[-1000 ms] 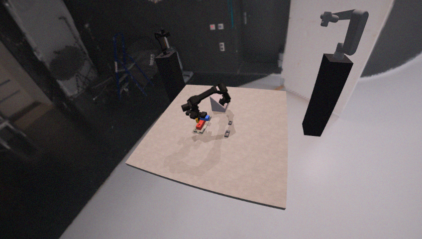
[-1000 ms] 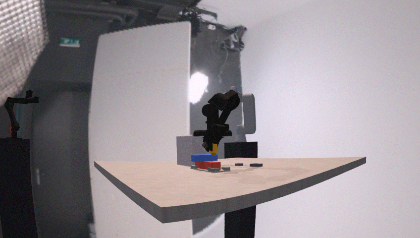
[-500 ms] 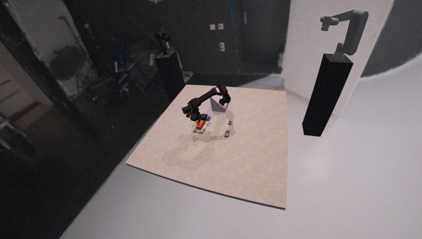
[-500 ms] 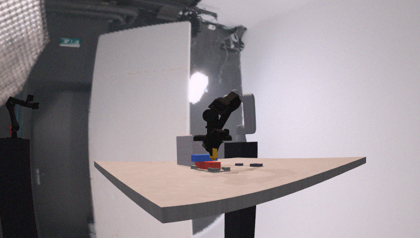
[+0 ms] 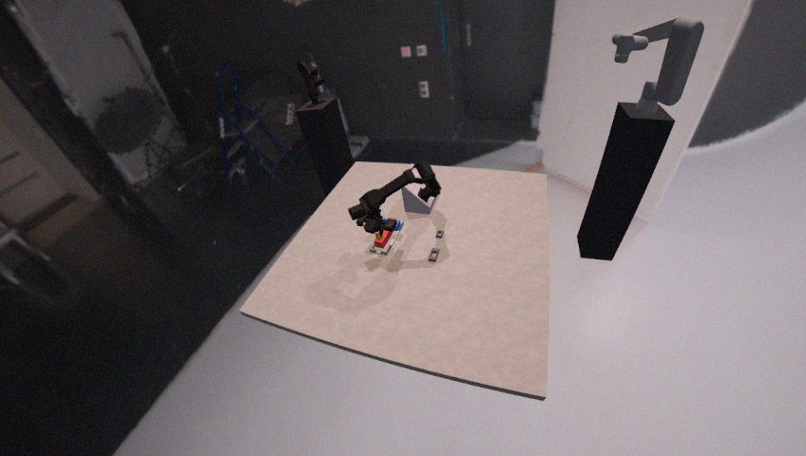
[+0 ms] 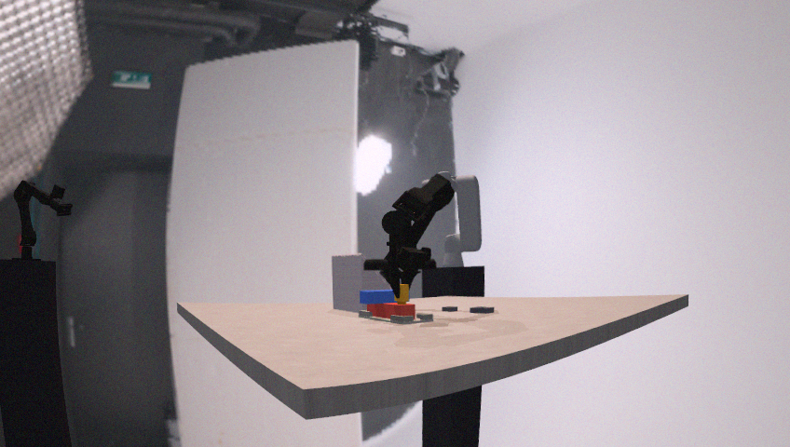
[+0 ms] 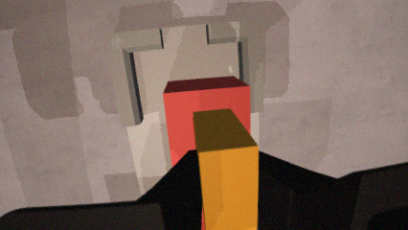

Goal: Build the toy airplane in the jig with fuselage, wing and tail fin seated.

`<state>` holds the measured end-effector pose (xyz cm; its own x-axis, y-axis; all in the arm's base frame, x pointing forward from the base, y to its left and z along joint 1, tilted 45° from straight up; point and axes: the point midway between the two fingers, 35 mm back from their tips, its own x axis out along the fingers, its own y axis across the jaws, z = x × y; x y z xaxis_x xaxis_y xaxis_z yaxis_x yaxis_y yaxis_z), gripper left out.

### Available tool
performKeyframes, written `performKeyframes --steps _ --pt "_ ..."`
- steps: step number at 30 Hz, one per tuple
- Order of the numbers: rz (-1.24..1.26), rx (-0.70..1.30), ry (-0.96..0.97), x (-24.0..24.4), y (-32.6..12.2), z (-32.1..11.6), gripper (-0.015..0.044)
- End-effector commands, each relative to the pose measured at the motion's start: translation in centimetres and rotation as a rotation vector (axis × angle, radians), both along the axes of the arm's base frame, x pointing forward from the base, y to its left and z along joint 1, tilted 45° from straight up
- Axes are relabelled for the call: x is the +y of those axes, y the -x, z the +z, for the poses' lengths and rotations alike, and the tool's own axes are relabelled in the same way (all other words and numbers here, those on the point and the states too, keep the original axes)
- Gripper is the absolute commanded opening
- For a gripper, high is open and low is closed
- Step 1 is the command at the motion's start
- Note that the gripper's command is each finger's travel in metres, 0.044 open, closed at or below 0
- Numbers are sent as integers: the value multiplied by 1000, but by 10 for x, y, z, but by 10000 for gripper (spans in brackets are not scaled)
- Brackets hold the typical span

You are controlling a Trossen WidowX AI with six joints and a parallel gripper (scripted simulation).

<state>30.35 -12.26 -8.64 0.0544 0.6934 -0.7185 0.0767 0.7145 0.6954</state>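
Yellow tail fin point(image 5: 378, 235) point(image 6: 403, 293) point(image 7: 228, 187) upright above the red fuselage point(image 5: 382, 239) point(image 6: 391, 310) point(image 7: 207, 103).

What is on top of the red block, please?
A blue block lies across it, and a yellow block stands at one end, between the jaws. Their undersides and both sockets are covered.

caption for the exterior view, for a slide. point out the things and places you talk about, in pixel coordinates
Black arm's fingers point(image 6: 403, 288) grip the yellow tail fin point(image 6: 403, 292) at the red fuselage point(image 6: 402, 310), blue wing point(image 6: 376, 296) across it

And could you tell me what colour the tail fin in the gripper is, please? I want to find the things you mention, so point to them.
Yellow-orange; it shows best in the wrist view point(image 7: 229, 187).
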Motion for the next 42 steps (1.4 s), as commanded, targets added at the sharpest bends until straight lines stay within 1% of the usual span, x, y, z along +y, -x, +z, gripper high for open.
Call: performKeyframes --steps 1,5,15,23,25,28,30,42 --pt "0 -1 1 0 0 0 5" --pt "0 -1 1 0 0 0 0" --pt "0 -1 1 0 0 0 260" --pt "0 -1 1 -2 0 2 260" --pt "-1 0 2 -17 -1 15 260" --pt "-4 2 3 -50 2 48 260" --pt "-5 3 2 -63 5 64 260" --pt "-5 3 2 -66 2 64 260"
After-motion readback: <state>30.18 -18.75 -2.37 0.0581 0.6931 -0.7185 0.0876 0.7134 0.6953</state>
